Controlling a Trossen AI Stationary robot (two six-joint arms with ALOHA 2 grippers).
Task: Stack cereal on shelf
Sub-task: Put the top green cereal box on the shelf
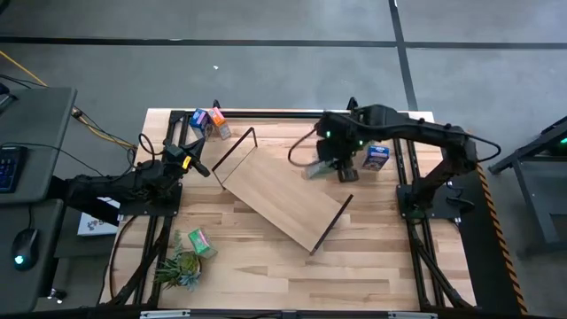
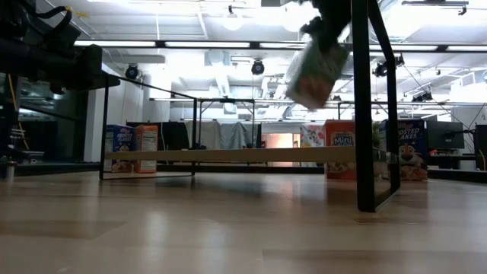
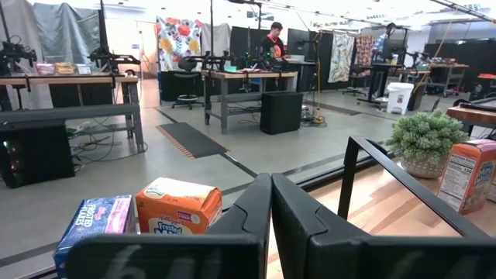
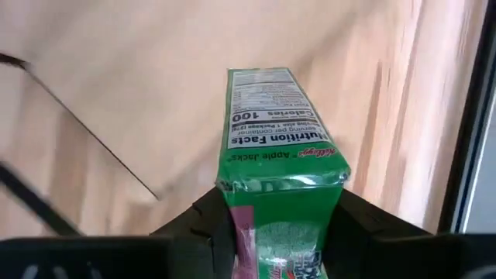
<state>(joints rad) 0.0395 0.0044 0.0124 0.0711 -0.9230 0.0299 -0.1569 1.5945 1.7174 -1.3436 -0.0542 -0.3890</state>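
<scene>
Striped wood tabletop (image 1: 266, 266): right gripper (image 1: 330, 166) clamped on small green cardboard cereal box (image 4: 279, 155), carried above long light-wood shelf board (image 1: 279, 197), whose long axis runs 10-to-4 o'clock, lying at box's 7 o'clock; left gripper (image 1: 190, 158) shut, farther off.

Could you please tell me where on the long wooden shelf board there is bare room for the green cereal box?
The long light-wood shelf board is bare from one black wire end to the other. It is crowded off the board: blue and orange mini boxes at the far-left corner, a blue box beside the right gripper.
</scene>
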